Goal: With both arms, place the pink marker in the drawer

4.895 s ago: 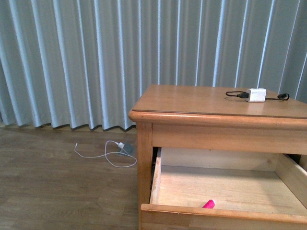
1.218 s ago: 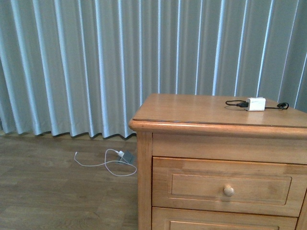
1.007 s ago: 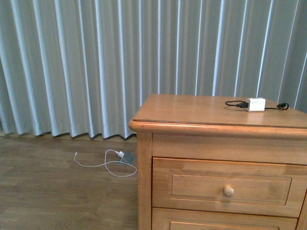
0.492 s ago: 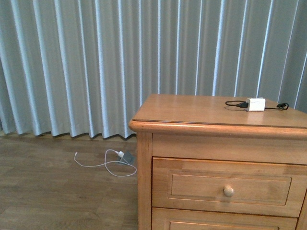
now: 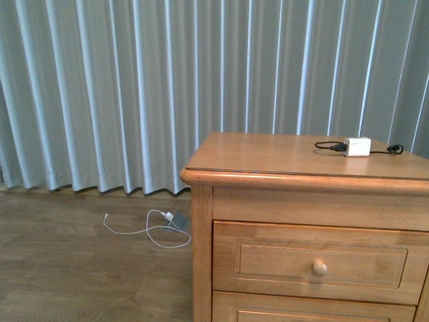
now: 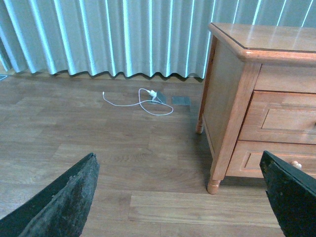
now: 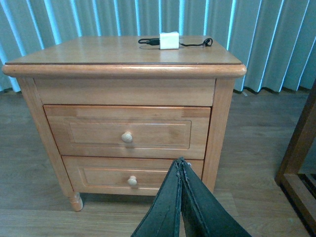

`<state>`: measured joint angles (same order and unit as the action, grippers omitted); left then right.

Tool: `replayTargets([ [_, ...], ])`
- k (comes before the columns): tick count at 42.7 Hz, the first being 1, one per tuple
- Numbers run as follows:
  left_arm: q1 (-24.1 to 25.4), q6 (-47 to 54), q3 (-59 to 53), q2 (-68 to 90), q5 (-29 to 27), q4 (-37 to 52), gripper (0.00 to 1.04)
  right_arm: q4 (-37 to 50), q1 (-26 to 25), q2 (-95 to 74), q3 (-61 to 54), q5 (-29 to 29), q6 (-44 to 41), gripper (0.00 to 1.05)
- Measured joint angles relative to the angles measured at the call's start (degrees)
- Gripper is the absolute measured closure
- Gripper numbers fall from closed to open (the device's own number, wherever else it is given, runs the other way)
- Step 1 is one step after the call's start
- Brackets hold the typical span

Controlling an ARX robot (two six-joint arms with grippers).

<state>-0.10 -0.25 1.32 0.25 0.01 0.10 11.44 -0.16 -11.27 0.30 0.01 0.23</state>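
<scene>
The upper drawer (image 5: 322, 261) of the wooden nightstand is shut, with its round pale knob (image 5: 320, 268) showing; it also shows in the right wrist view (image 7: 126, 131). The pink marker is hidden from every view. My left gripper (image 6: 182, 197) is open and empty, low over the wood floor to the left of the nightstand, its fingers (image 6: 59, 202) spread wide. My right gripper (image 7: 180, 163) is shut and empty, in front of the nightstand near the lower drawer (image 7: 133, 175). Neither arm shows in the front view.
A white charger block with a black cable (image 5: 357, 145) lies on the nightstand top (image 5: 281, 154). A white cable and adapter (image 5: 164, 221) lie on the floor by the pale curtain (image 5: 134, 87). Another wooden furniture piece (image 7: 301, 153) stands right of the nightstand.
About five seconds ago the upper drawer stood open with the pink marker inside; it has since been shut. Over the last second nothing has visibly moved.
</scene>
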Motion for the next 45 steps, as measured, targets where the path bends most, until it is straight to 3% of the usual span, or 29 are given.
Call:
replayTargets([
  [4, 0.0, 0.0, 0.0, 0.0, 0.0, 0.0, 0.06, -1.6, 0.0, 1.6, 0.0, 0.0, 0.0, 1.03],
  [8, 0.0, 0.0, 0.0, 0.0, 0.0, 0.0, 0.06, -11.0, 0.0, 9.9, 0.0, 0.0, 0.0, 1.03],
  [27, 0.0, 0.0, 0.0, 0.0, 0.0, 0.0, 0.06, -11.4, 0.0, 11.0, 0.0, 0.0, 0.0, 1.03],
  [30, 0.0, 0.0, 0.0, 0.0, 0.0, 0.0, 0.06, -11.4, 0.0, 11.0, 0.0, 0.0, -0.1, 0.94],
  [35, 0.0, 0.0, 0.0, 0.0, 0.0, 0.0, 0.06, -11.4, 0.0, 11.0, 0.0, 0.0, -0.1, 0.68],
  [45, 0.0, 0.0, 0.0, 0.0, 0.0, 0.0, 0.06, -11.4, 0.0, 11.0, 0.0, 0.0, -0.1, 0.30],
])
